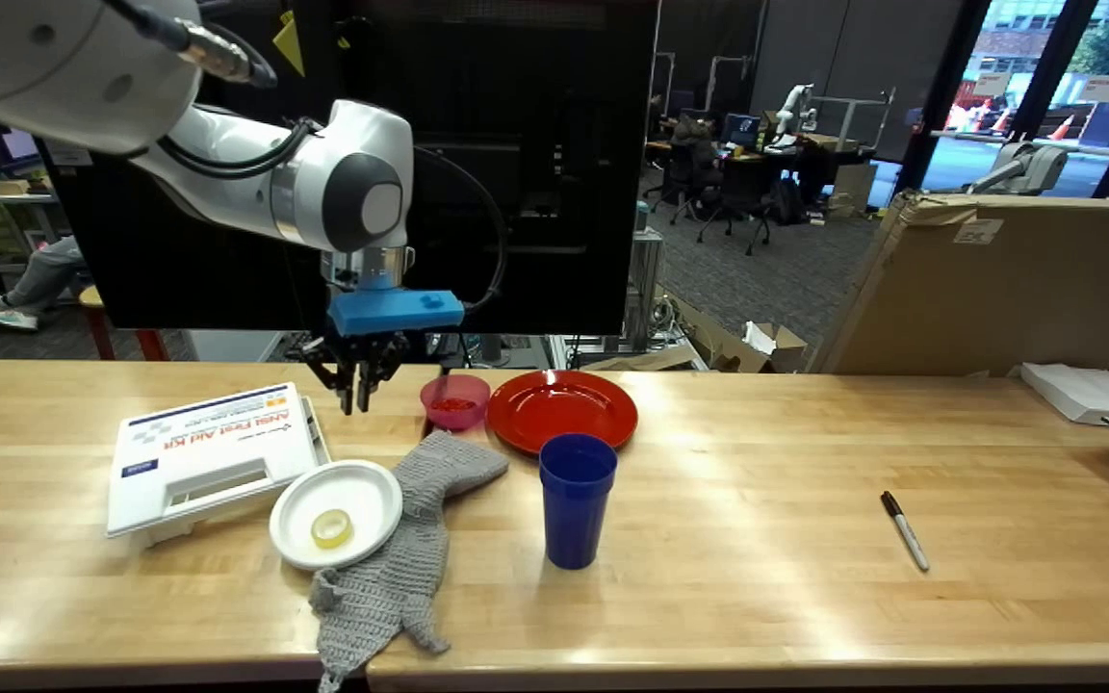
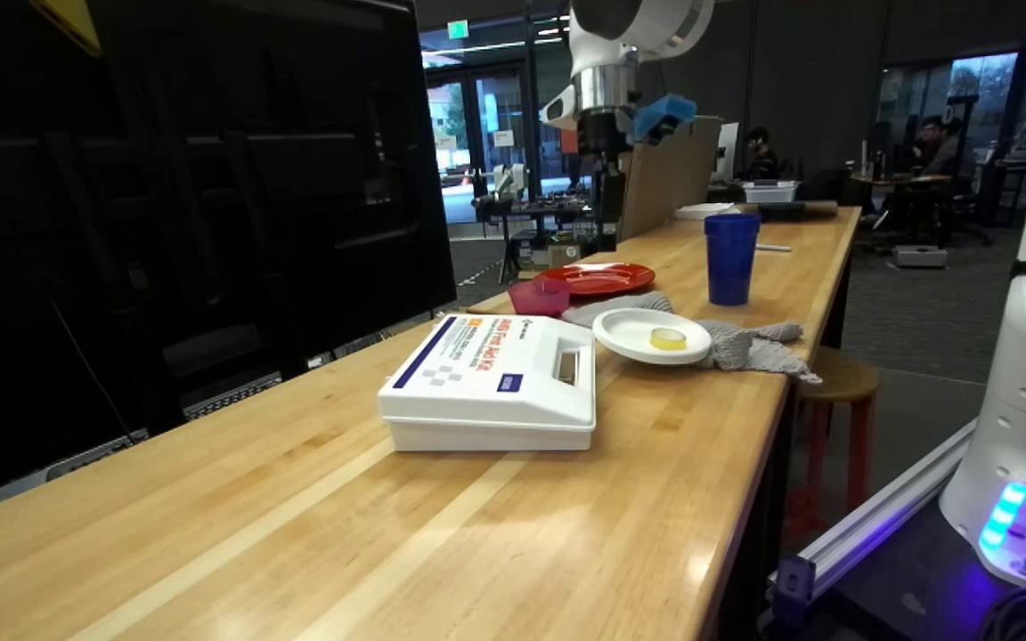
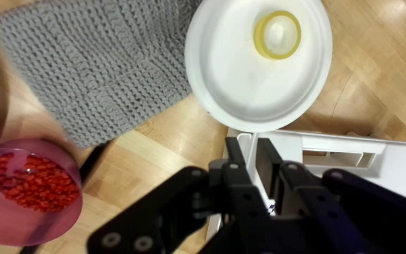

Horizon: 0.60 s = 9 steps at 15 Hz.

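My gripper (image 1: pixel 354 397) hangs above the table with its black fingers a little apart and nothing between them; it also shows in an exterior view (image 2: pixel 607 233) and the wrist view (image 3: pixel 248 143). In the wrist view its fingertips are over the edge of a white first aid kit (image 3: pixel 398 176), without visible contact. A white plate (image 3: pixel 224 81) is beside the kit, with a yellow ring (image 3: pixel 258 38) on it. A grey knitted cloth (image 3: pixel 100 67) lies partly under the plate. A pink bowl (image 3: pixel 19 227) holds small red pieces (image 3: pixel 41 188).
A red plate (image 1: pixel 564 414) lies behind the upright blue cup (image 1: pixel 576 505). A marker (image 1: pixel 905 531) lies further right on the table (image 1: pixel 728 558). A large black screen (image 1: pixel 545 192) stands behind the table. A cardboard panel (image 1: pixel 1017 289) and white papers (image 1: pixel 1094 397) are at far right.
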{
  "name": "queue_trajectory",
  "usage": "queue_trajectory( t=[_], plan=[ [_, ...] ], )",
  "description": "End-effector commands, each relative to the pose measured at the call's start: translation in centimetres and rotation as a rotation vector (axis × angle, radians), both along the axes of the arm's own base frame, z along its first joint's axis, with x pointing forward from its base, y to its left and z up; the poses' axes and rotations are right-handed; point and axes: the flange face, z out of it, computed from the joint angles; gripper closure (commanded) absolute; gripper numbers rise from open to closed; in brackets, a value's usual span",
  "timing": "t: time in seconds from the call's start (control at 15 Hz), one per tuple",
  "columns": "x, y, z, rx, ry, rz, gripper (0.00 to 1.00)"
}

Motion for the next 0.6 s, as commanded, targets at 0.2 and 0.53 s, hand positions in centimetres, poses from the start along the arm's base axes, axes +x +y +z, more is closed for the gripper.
queue_trajectory(
  t=[0.2, 0.53],
  plan=[
    [0.3, 0.8, 0.9, -0.021, -0.011, 0.017, 0.95],
    [-3.3, 3.7, -0.6, -0.030, 0.043, 0.136, 0.60]
  ],
)
